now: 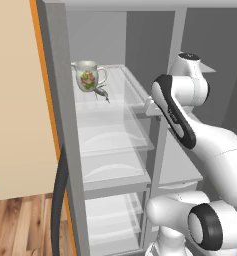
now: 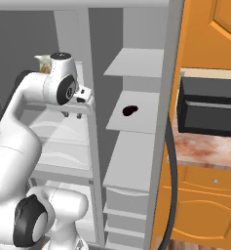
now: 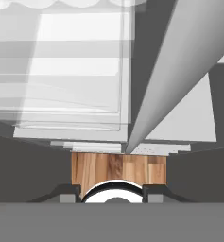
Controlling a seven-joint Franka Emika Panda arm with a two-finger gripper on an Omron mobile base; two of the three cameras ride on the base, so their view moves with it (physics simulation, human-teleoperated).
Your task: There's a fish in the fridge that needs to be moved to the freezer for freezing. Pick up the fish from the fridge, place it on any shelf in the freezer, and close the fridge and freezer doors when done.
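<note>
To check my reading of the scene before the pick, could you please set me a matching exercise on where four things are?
Things:
1. fish
2. floral mug
3. dark oval item
4. microwave

Places:
A. on the counter, right of the open compartments
B. standing upright on a glass shelf
C. on a solid grey freezer shelf
D. lying flat on the glass shelf, just in front of the mug

Pairs: 1-D, 2-B, 3-C, 4-A
</note>
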